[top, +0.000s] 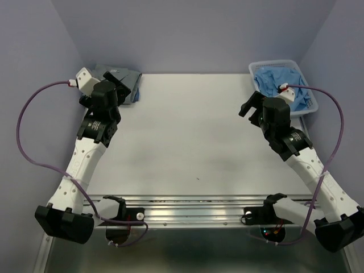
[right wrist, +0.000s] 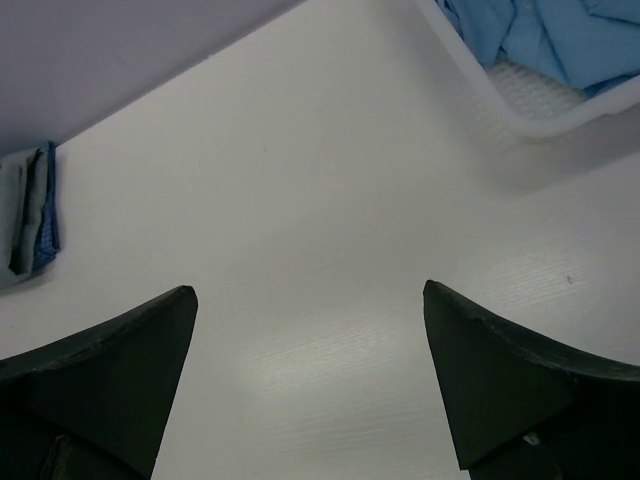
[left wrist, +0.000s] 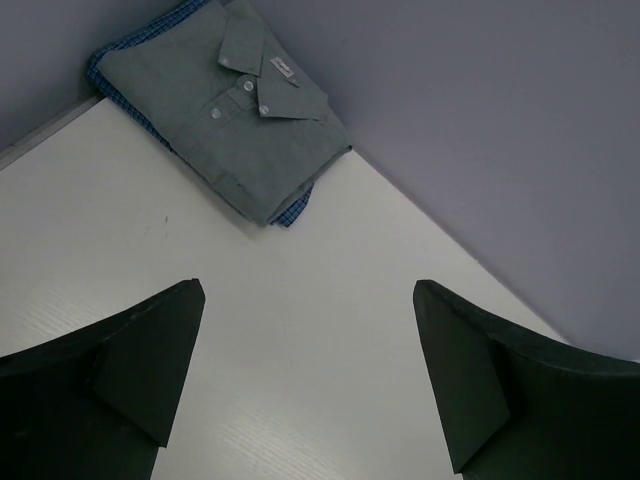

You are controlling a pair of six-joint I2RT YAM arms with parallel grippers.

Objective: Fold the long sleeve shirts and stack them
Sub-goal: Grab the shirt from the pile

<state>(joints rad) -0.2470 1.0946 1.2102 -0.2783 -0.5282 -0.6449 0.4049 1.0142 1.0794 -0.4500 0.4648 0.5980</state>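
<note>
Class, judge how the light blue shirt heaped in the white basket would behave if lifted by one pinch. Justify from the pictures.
Probably floppy: the light blue shirt lies crumpled in soft folds, so it would likely drape and unfurl. Likely light, being thin cloth. It may snag or drag on the basket rim.

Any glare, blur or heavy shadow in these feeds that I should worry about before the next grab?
Top external: even, soft light, mild sheen on the metal rail. Left wrist: grey shirt sharp, buttons readable; left claw fingers dark silhouettes. Right wrist: pale glare patch on the table; basket and blue shirt cut off at the frame edge.
</note>
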